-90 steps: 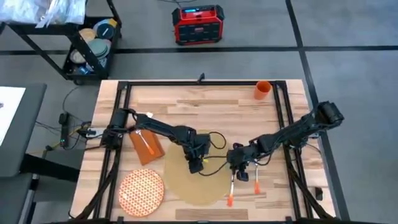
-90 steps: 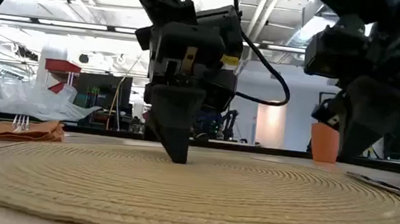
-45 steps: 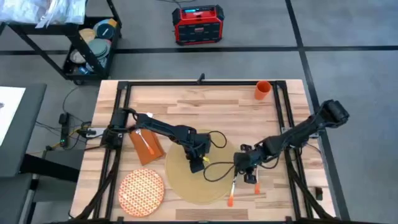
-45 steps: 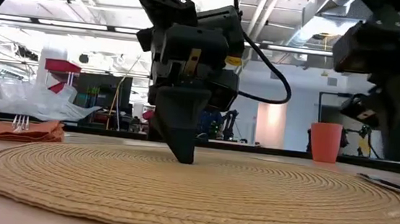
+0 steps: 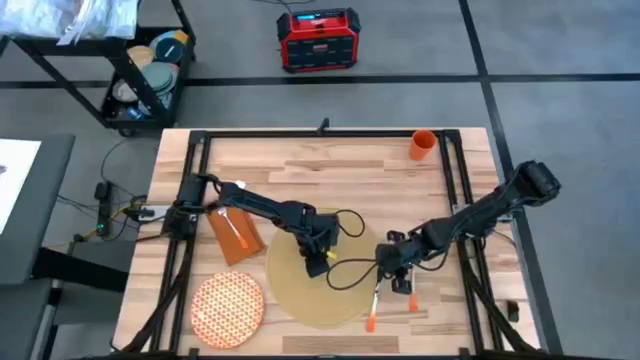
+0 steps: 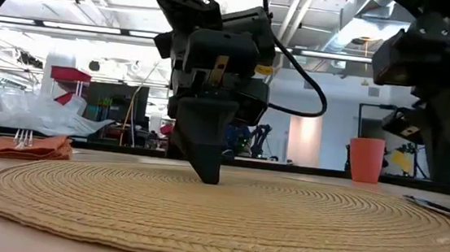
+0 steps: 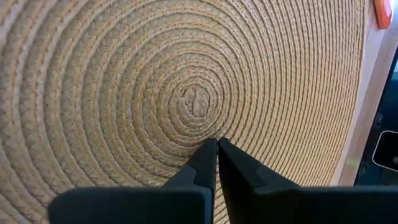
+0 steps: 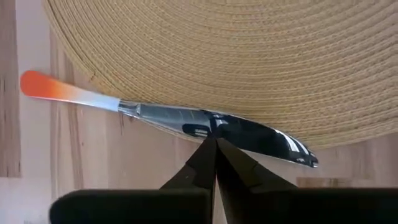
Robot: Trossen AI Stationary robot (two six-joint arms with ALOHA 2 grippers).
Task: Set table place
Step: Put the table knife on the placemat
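Your left gripper (image 7: 216, 144), fingers together, presses its tips on the placemat (image 5: 300, 295) near centre. Your right gripper (image 8: 215, 144), also pinched together, hovers above the knife (image 8: 205, 124) at the placemat's edge.

placemat (image 7: 124, 93) cut off by left wrist view edges, left pincer (image 7: 216, 144) tips hiding weave

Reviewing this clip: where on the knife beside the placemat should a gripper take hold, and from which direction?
Judging by its pose, grip the knife from straight above, at the narrow neck where blade meets handle. It lies flat on the table, its blade edge against the placemat rim, so fingers should straddle it across its width.
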